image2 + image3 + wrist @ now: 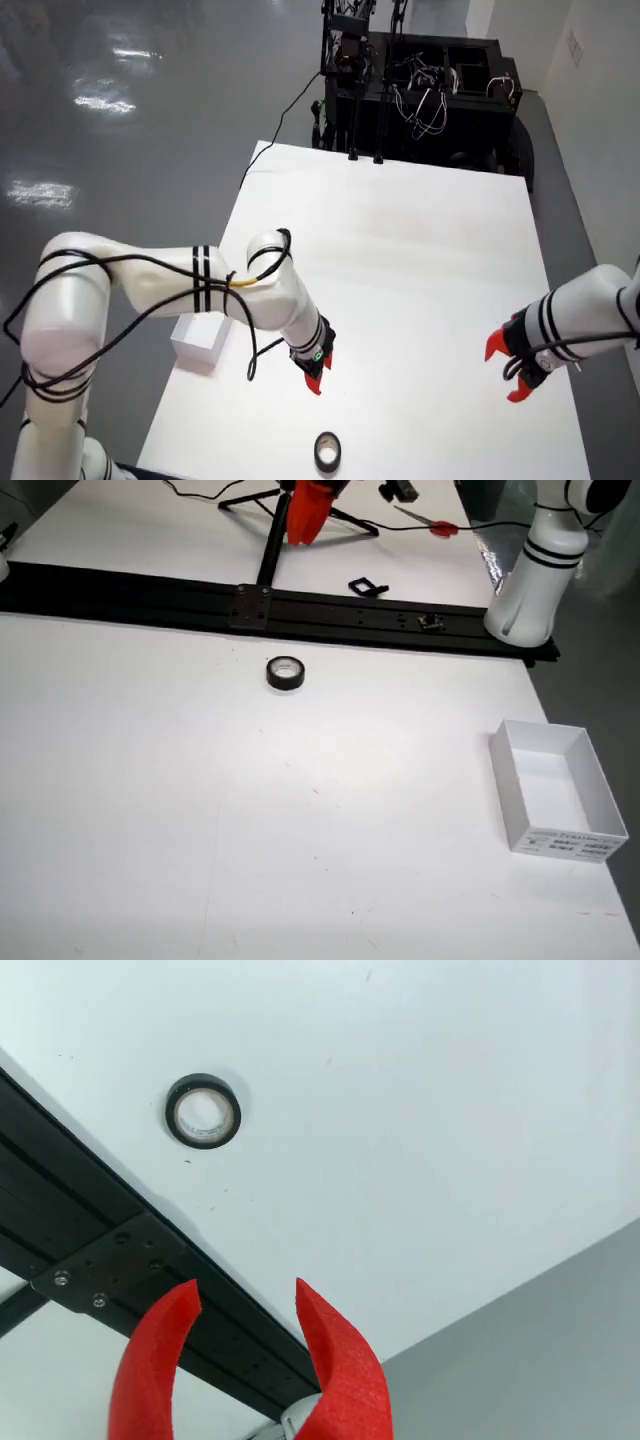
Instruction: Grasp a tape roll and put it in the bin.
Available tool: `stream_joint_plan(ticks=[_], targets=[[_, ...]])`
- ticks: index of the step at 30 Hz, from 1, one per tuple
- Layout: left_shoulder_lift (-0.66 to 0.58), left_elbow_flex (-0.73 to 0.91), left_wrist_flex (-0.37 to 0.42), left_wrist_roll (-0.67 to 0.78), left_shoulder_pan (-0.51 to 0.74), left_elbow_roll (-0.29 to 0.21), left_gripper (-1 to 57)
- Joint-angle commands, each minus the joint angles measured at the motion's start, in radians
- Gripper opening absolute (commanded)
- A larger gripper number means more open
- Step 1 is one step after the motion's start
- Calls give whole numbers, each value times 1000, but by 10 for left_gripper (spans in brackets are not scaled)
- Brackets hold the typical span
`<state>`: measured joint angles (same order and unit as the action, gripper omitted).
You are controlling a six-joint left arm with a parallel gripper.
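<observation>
White table (150,810), seen from the front: a black tape roll (285,673) with a pale core lies flat just beside a black rail (130,588), left of centre. Well apart at the right edge sits a white open-topped bin (556,798), nothing inside. In the view riding on the gripper, the red gripper (245,1305) hangs apart from the roll, fingers spread, holding nothing.

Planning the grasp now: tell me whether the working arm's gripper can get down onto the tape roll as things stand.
Probably yes. The tape roll lies flat and alone on the white table, and the gripper hangs open just above and beside it, with nothing between them.
</observation>
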<state>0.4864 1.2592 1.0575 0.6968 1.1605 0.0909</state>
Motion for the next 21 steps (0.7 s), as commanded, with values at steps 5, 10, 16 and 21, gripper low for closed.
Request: stream_joint_plan(ticks=[5, 10, 16, 21], targets=[[182, -3, -30, -14, -15, -46, 222], [175, 69, -76, -14, -4, -59, 224], [179, 117, -123, -5, 16, -65, 224], [196, 131, -149, 9, 27, -66, 224]])
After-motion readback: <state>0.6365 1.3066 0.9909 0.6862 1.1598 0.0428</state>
